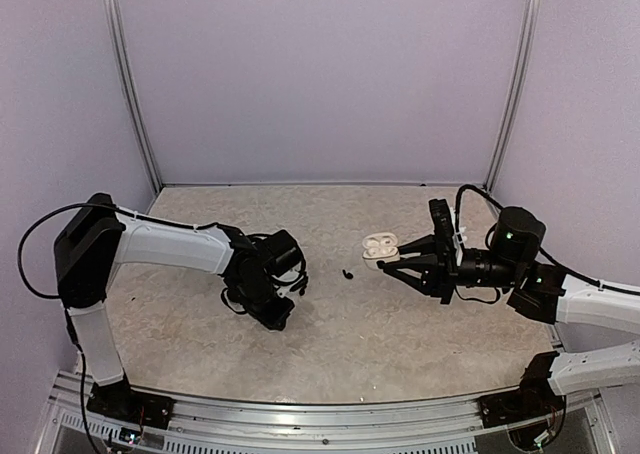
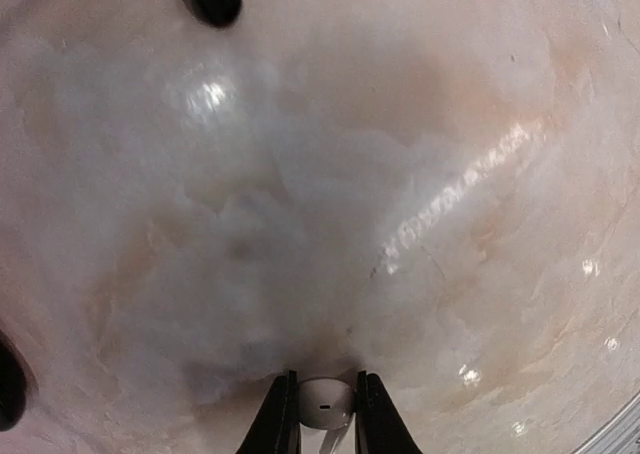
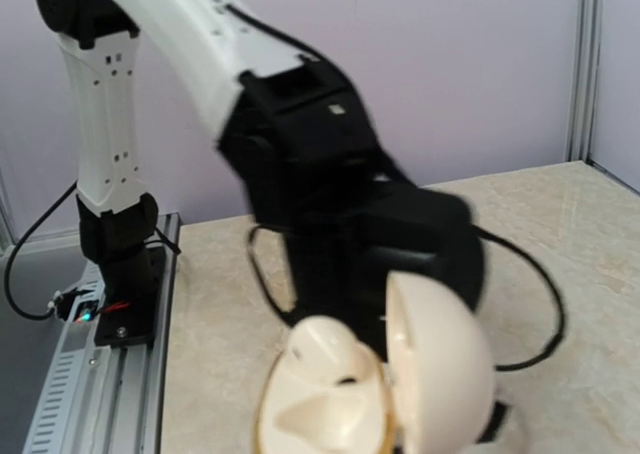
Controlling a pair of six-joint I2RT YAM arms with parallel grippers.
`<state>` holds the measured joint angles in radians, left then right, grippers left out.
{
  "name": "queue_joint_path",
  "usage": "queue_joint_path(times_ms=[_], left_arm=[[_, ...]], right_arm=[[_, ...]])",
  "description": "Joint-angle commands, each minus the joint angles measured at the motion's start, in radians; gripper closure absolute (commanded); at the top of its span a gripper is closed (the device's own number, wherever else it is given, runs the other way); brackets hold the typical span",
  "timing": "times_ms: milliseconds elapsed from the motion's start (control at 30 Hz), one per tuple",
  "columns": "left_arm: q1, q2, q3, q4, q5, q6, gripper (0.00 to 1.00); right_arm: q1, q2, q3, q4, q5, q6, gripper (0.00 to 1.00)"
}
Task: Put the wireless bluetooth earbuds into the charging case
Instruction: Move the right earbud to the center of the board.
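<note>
We see left pincer (image 2: 325,384) clenched on a white earbud (image 2: 325,404) down at the bench (image 2: 300,174), right pincer (image 1: 388,263) grasping the open white charging case (image 3: 350,394), black earbud (image 1: 347,273) loose on the bench between arms.

A robotics lab's test booth. Plain lilac walls (image 1: 320,74) are framed by metal posts (image 1: 130,84). A marble-look tabletop (image 1: 340,324) has an aluminium rail (image 1: 320,419) along its near edge. Two robot arms (image 1: 170,246) are bolted there, trailing black cables (image 1: 30,264).
</note>
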<state>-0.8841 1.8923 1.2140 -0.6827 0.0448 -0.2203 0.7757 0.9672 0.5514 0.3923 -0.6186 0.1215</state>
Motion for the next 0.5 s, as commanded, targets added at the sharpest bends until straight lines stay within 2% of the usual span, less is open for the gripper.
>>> queue_joint_path(times_ms=[0, 267, 467], left_arm=[[-0.048, -0.076, -0.104, -0.077, 0.033, -0.091, 0.88], [-0.17, -0.134, -0.187, -0.161, 0.002, -0.146, 0.82], [-0.18, -0.129, -0.17, -0.203, -0.016, -0.132, 0.71]], right_arm=[[-0.01, 0.011, -0.006, 0.042, -0.02, 0.008, 1.0], [-0.009, 0.021, 0.009, 0.036, -0.032, 0.003, 1.0], [-0.009, 0.022, 0.01, 0.037, -0.033, 0.005, 1.0]])
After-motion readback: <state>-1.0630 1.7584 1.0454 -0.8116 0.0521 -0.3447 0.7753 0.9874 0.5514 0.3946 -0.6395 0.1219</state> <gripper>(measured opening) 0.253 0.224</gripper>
